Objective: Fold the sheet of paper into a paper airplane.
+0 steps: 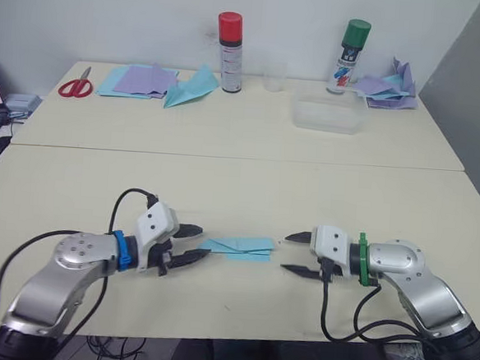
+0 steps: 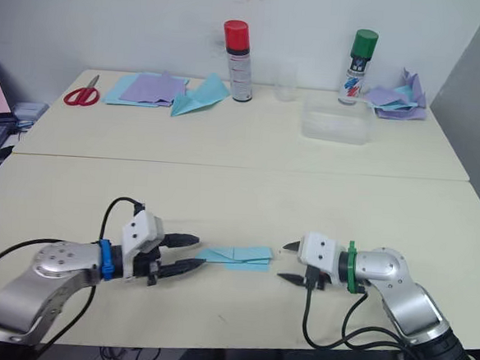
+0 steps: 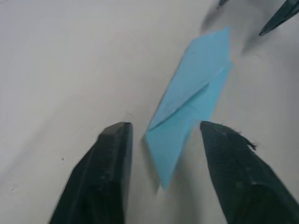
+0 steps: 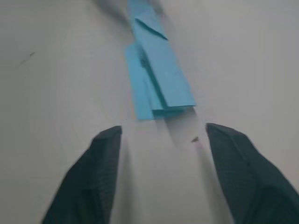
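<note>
Paper airplane [image 1: 239,246] lies flat on the near bench [image 1: 239,188], a narrow sky-blue folded wedge, between the two grippers. Its pointed end faces the left gripper [image 1: 189,246], its squared end faces the right gripper [image 1: 295,253].

Left gripper: fingers apart, holding nothing. In the left wrist view the wedge's tip [image 3: 163,177] sits between the two black fingers [image 3: 100,177], not clamped; contact with either finger can't be judged.

Right gripper: fingers apart, empty, just beside the squared end, small gap between. In the right wrist view the blunt end [image 4: 161,100] lies just ahead of the fingertips [image 4: 110,140], layered folds visible.

Far bench, well apart from the grippers: red scissors [image 1: 76,86] at far left, lilac sheets [image 1: 144,79] stacked on blue ones, teal paper dart [image 1: 193,86] beside them, red-capped spray can [image 1: 230,52], clear cup [image 1: 274,76], clear plastic tray [image 1: 328,115], green-capped spray can [image 1: 348,56], pile of crumpled lilac and blue paper [image 1: 391,86] at far right.
</note>
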